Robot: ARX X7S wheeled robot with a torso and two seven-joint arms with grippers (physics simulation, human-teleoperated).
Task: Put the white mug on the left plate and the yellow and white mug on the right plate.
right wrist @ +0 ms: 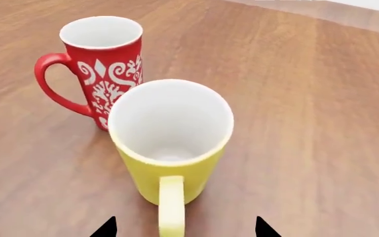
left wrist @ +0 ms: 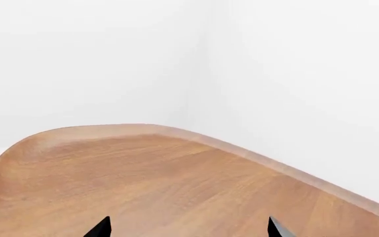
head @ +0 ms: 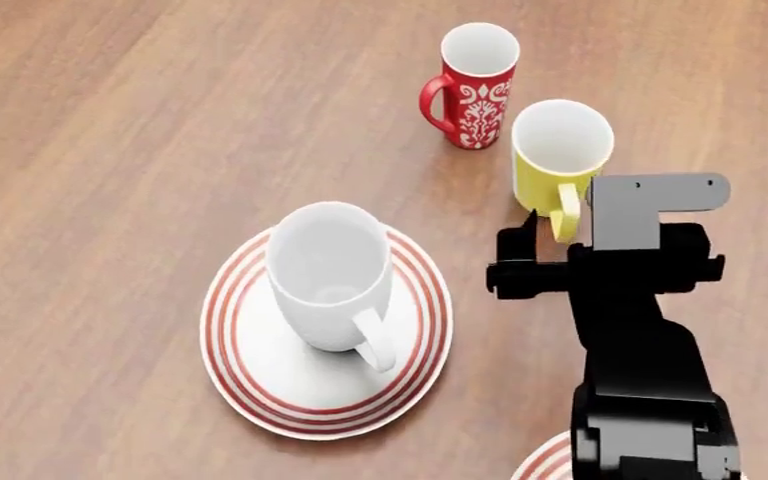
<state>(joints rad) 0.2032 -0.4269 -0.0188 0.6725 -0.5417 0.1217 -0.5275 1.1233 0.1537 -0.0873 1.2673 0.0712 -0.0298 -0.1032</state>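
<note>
The yellow and white mug (right wrist: pixel 170 148) is what your right gripper (right wrist: pixel 184 228) is lining up on: in the right wrist view its two black fingertips are standing wide apart on either side of the yellow handle, with nothing between them yet and no contact showing. From the head view, that gripper (head: pixel 534 262) is sitting just beside the mug (head: pixel 560 160), on the handle side, with the handle pointing back toward the arm. You are looking at a mug standing upright on the bare wooden table (head: pixel 117 150), with the red mug (head: pixel 475 85) close behind it, near but seemingly not touching.

Moving outward, the white mug (head: pixel 331 275) is standing upright on the left plate (head: pixel 251 370), sitting toward the far half of it, handle facing you. That half of the task is looking finished.

The right plate (head: pixel 544 465) is only showing as a sliver of red rings beneath your right arm at the near edge of the head view, and nothing is visible on that sliver.

Your left gripper (left wrist: pixel 188 228) is hanging open and empty over a bare corner of the table, well away from the mugs.

So you are roughly halfway: the yellow mug is waiting to be grasped, lifted clear of the red one, and brought back to the near plate.
</note>
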